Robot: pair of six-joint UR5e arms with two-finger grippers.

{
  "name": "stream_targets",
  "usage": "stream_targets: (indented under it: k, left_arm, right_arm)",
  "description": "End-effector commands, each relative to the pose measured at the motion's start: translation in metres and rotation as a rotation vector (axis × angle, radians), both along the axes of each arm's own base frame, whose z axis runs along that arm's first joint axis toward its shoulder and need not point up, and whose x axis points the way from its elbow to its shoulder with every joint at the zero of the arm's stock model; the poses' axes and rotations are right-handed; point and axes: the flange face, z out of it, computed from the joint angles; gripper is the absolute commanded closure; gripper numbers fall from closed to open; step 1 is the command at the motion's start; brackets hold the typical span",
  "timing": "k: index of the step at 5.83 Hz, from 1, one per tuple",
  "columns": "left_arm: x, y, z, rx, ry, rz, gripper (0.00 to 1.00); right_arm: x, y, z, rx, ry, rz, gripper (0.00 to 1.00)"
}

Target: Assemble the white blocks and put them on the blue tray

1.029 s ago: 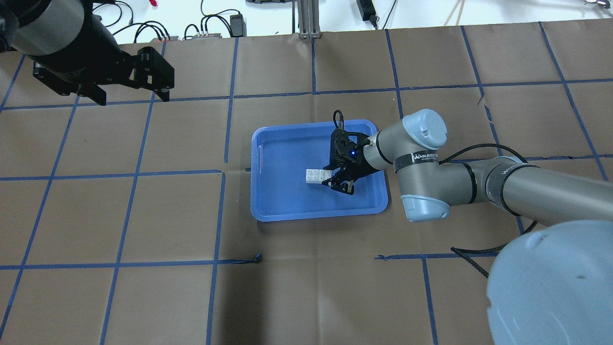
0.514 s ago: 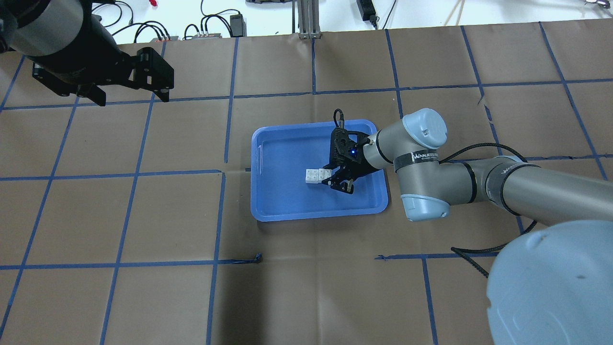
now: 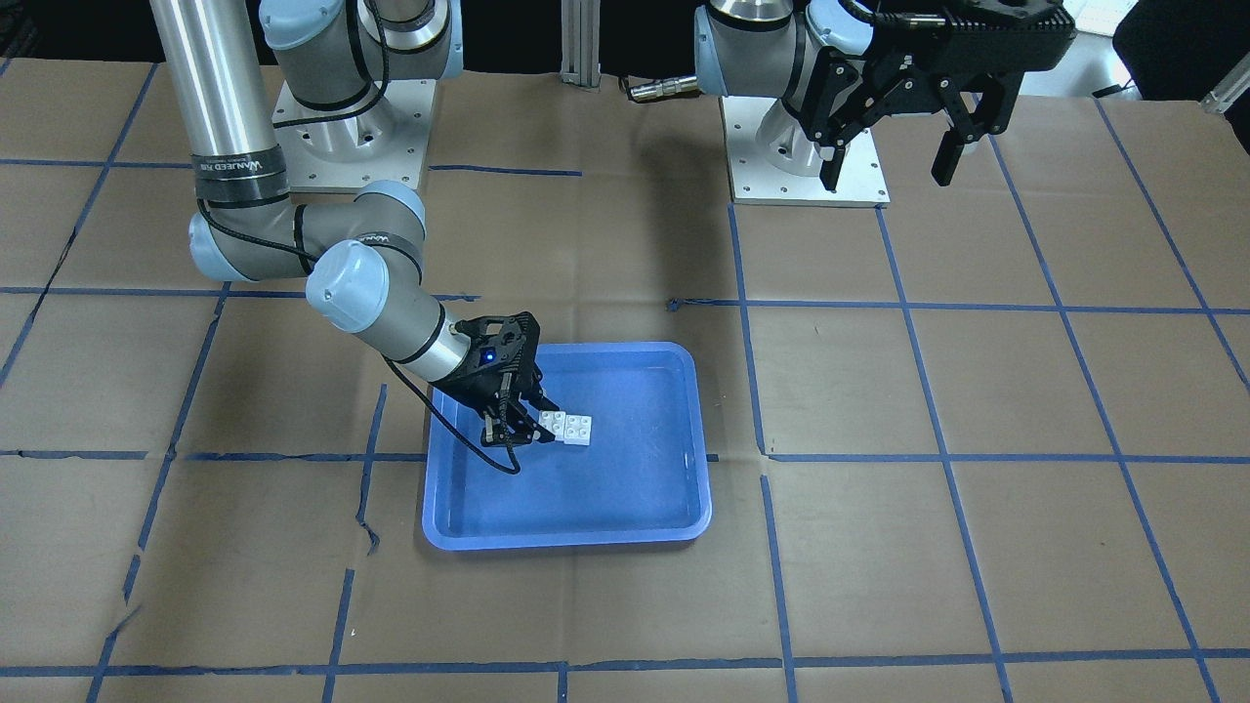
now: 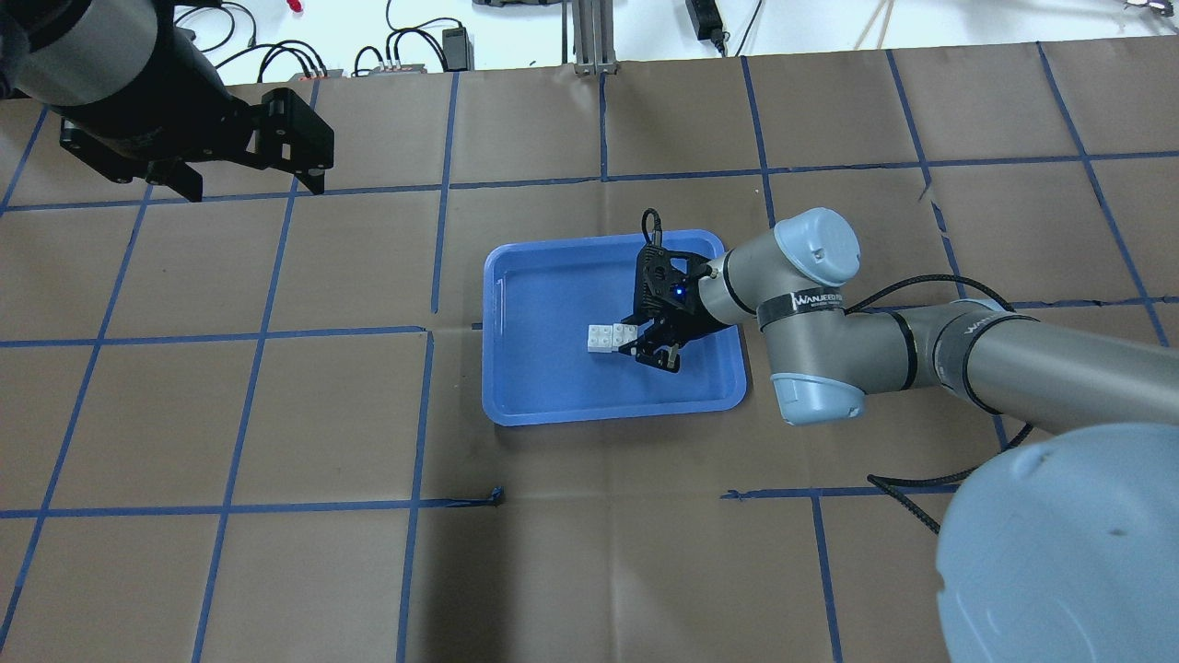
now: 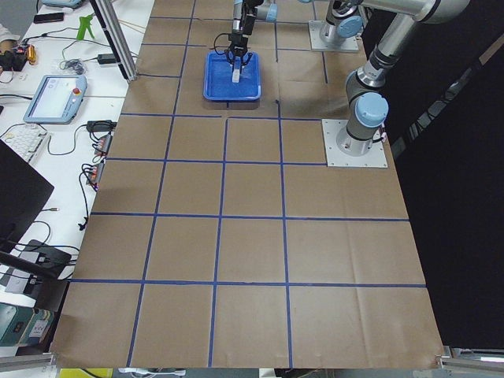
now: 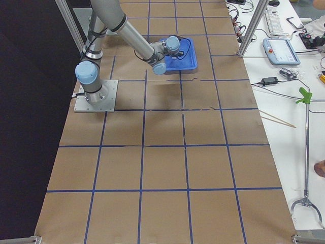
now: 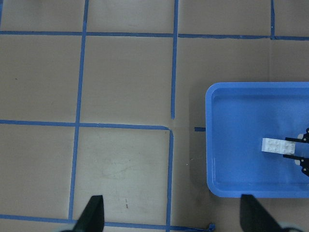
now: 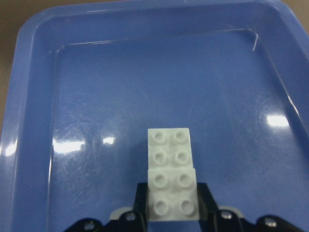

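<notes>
The two white blocks (image 8: 171, 164) sit joined in a row, studs up, inside the blue tray (image 8: 96, 96). My right gripper (image 8: 173, 203) is shut on the near block, with a black finger on each side. The same shows in the overhead view, with the blocks (image 4: 608, 337), the right gripper (image 4: 642, 343) and the tray (image 4: 543, 304). In the front view the blocks (image 3: 566, 427) are low over the tray floor (image 3: 605, 498); I cannot tell if they touch it. My left gripper (image 4: 258, 189) is open and empty, high over the far left of the table.
The table is covered in brown paper with a blue tape grid (image 4: 433, 267). Cables and boxes (image 4: 405, 55) lie beyond the far edge. The left arm's base plate (image 3: 806, 161) and the right arm's base plate (image 3: 342, 137) stand at the robot's side.
</notes>
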Motion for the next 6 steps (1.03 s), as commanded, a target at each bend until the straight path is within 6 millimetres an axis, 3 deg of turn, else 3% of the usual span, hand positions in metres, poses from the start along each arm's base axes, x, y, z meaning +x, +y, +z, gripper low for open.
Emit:
stream_targets:
  k: [1,4,5,6]
  left_arm:
    - [0.000,0.000,0.001,-0.003,0.001,-0.003,0.01]
    - [-0.002,-0.001,-0.001,0.002,0.014,-0.016,0.01]
    - [-0.002,-0.001,-0.001,0.002,0.014,-0.016,0.01]
    - [-0.002,-0.001,-0.001,0.004,0.013,-0.017,0.01]
  right_arm:
    - [0.000,0.000,0.000,0.001,0.000,0.000,0.50]
    - [0.002,0.000,0.001,0.002,-0.023,0.004,0.49]
    - [0.002,-0.001,0.003,0.001,-0.023,0.002,0.33]
    - [0.002,-0.014,0.018,-0.029,-0.021,-0.017,0.01]
